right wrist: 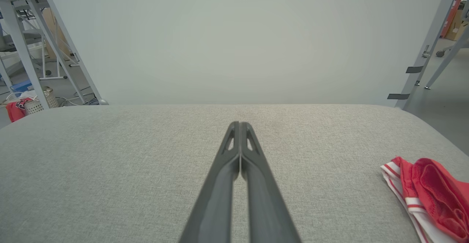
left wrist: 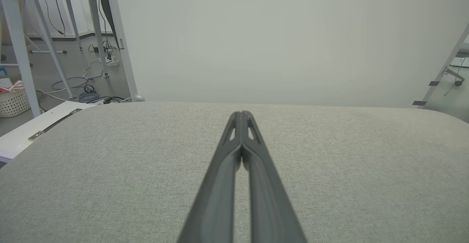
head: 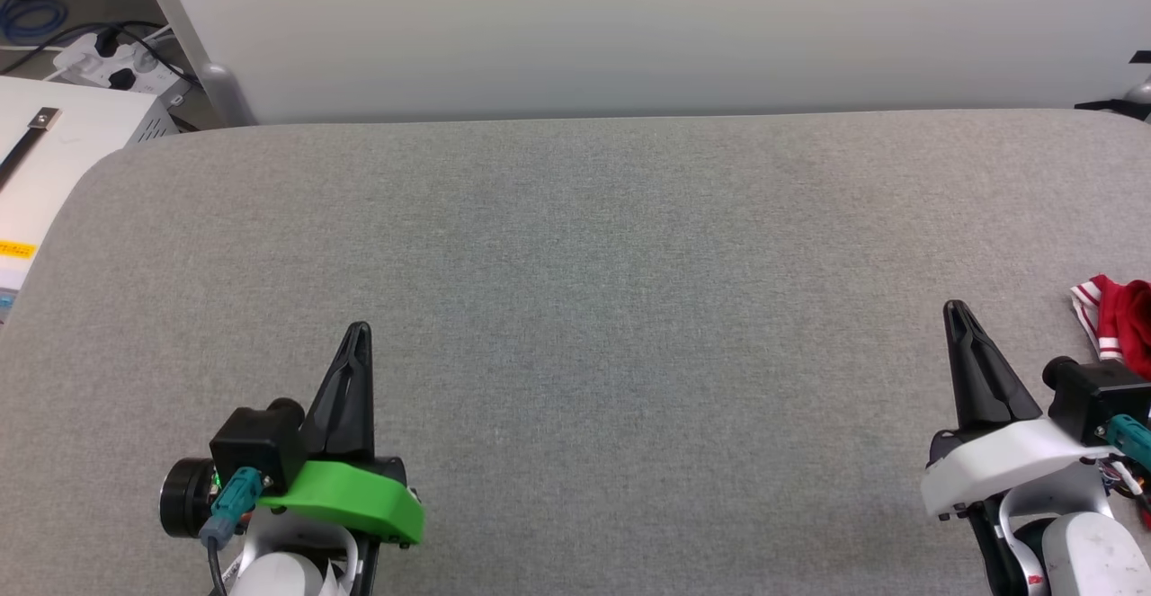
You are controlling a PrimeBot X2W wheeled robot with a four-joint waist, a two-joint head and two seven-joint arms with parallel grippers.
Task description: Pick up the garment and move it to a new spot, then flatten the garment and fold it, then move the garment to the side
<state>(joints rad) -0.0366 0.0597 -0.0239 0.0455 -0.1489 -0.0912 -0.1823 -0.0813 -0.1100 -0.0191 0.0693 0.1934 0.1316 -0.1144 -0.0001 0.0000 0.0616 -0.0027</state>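
The garment lies bunched at the right edge of the grey padded table, partly cut off by the edge of the head view. It is just right of the right gripper and about level with its fingertips. The left gripper is well apart from it, at the near left, so the right arm is judged the one to reach, by a short move to the right. Both grippers have their fingers pressed together and hold nothing. The striped white-and-red trim runs roughly near to far; the heap's full long axis cannot be told. No writing reads on the cloth, and the yellow label at far left is too small to read.
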